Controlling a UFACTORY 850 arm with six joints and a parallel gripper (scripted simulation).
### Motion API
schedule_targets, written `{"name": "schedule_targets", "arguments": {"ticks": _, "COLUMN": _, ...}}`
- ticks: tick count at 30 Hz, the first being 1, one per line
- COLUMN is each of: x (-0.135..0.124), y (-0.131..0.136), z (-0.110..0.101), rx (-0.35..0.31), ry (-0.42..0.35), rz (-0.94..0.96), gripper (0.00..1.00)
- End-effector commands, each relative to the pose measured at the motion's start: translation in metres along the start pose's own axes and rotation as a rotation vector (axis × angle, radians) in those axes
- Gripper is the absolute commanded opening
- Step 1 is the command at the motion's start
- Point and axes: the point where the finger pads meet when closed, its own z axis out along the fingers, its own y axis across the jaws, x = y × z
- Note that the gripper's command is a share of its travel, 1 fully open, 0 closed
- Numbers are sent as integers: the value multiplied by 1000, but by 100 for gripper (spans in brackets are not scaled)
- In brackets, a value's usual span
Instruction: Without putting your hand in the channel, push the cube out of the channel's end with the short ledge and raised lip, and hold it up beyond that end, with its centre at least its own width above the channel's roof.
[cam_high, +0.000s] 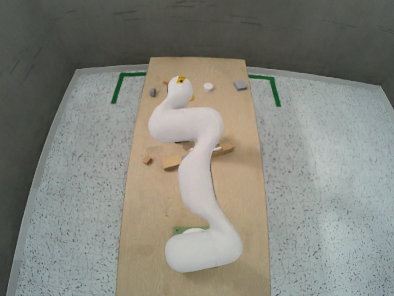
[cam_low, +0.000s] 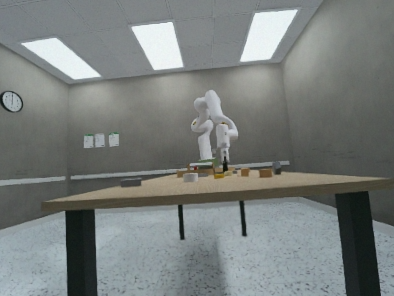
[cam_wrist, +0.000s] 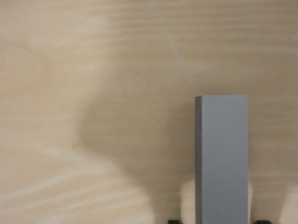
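Observation:
My gripper (cam_low: 225, 168) (cam_wrist: 218, 221) is partly open and low over the table. In the wrist view its fingertips stand one on each side of a long grey bar (cam_wrist: 225, 155), with gaps between them and the bar. In the top view the gripper is hidden by the arm. Tan wooden pieces (cam_high: 173, 162) (cam_high: 227, 148), seemingly of the channel, show on both sides of the arm, with a thin white rod near the right one. The channel's ledge, lip and middle are hidden or too small to tell. I cannot make out the cube in the channel.
A small brown block (cam_high: 147, 160) lies left of the wooden pieces. At the far end are a grey block (cam_high: 240, 85) (cam_low: 131, 182), a white round thing (cam_high: 208, 87) (cam_low: 190, 177), a dark grey piece (cam_high: 153, 92) (cam_low: 277, 168) and a yellow piece (cam_high: 192, 98) (cam_low: 219, 176).

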Motion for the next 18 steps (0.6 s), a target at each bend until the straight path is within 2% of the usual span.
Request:
{"name": "schedule_targets", "arguments": {"ticks": 1, "x": 0, "y": -1, "z": -1, "rx": 2, "ry": 0, "rz": 0, "gripper": 39}}
{"name": "schedule_targets", "arguments": {"ticks": 4, "x": 0, "y": -1, "z": -1, "rx": 2, "ry": 0, "rz": 0, "gripper": 39}}
{"name": "schedule_targets", "arguments": {"ticks": 5, "x": 0, "y": -1, "z": -1, "rx": 2, "ry": 0, "rz": 0, "gripper": 0}}
{"name": "schedule_targets", "arguments": {"ticks": 18, "x": 0, "y": -1, "z": -1, "rx": 2, "ry": 0, "rz": 0, "gripper": 0}}
